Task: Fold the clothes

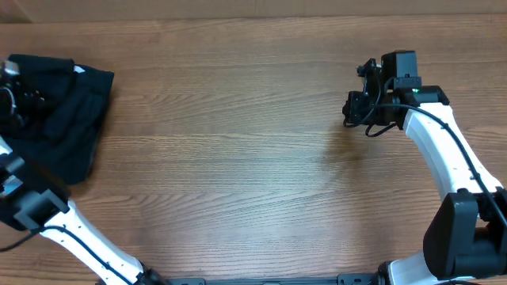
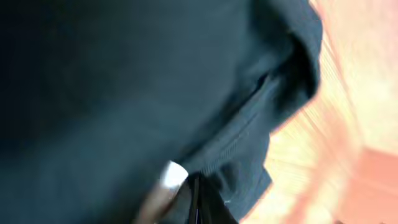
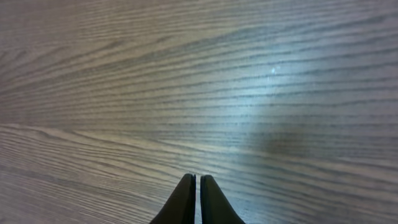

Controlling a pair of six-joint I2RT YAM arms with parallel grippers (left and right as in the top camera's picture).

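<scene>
The soft black short-sleeved T-shirt (image 1: 75, 111) lies folded in a creased bundle at the far left of the brown wood-grain table (image 1: 238, 158), with a small white tag (image 1: 78, 70) showing. The left gripper (image 2: 194, 200) pinches a fold of it. The right gripper (image 3: 198, 186), jaws pressed together, hangs over bare wood well apart.

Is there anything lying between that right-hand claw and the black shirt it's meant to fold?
Nothing visible. Only bare wooden table lies between the right gripper and the black T-shirt, which sits folded at the table's far left edge. The left gripper is closed in the fabric there.
</scene>
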